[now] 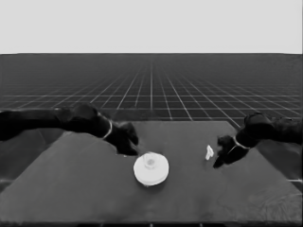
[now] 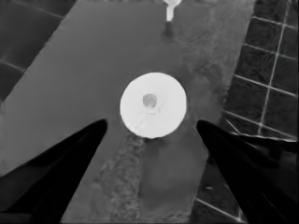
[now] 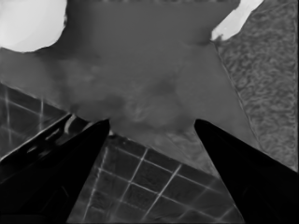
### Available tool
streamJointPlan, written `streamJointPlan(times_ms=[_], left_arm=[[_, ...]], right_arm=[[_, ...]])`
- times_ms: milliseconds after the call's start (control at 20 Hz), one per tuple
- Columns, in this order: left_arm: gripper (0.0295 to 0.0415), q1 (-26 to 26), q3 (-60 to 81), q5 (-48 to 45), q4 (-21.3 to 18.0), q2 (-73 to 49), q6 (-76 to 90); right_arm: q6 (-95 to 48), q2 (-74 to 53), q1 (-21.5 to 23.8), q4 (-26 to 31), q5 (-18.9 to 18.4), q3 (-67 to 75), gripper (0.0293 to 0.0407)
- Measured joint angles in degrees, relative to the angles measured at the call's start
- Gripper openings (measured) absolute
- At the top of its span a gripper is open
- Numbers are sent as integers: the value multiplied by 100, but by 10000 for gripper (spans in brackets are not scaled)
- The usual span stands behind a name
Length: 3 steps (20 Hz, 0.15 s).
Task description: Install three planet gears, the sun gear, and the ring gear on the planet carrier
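Your left claw [image 1: 129, 147] hangs just behind and to the left of the larger round part [image 1: 151, 169], and in the left wrist view its two fingers [image 2: 60, 172] are spread wide, with nothing between them; the white disc [image 2: 153, 104] lies on the tabletop beyond the tips, not touching either finger. This disc is the ring gear: a flat stepped round piece with a small hole in its middle, and it sits near the centre of the tabletop [image 1: 71, 189], a little toward the near edge. It seems to rest on something of the same outline, but you cannot tell from these views what is under it, and no gear is visible anywhere. Your right claw [image 1: 221, 153] is over the right part of the tabletop, and its fingers [image 3: 70, 172] are also spread apart and hold nothing; below them you see the table's edge and the floor grid. Just to the left of this claw, a thin white piece [image 1: 209, 152] stands on the tabletop, close to the fingertips but apart from them. In the right wrist view this piece [image 3: 236, 21] shows at one upper corner, and a portion of the ring gear [image 3: 30, 23] at the other. The thin piece also appears far off in the left wrist view [image 2: 170, 9], well beyond the disc.
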Motion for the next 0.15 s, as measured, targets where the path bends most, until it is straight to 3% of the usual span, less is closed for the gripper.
streamJointPlan(times_ms=[50,150], left_arm=[[401,-320,1162,-708,140,-1611,1748],[388,-603,2280,-1374,267,-3035,3381]], right_arm=[[159,715,134,134,-395,-1514,389],[98,1590,149,146,-771,-3332,385]])
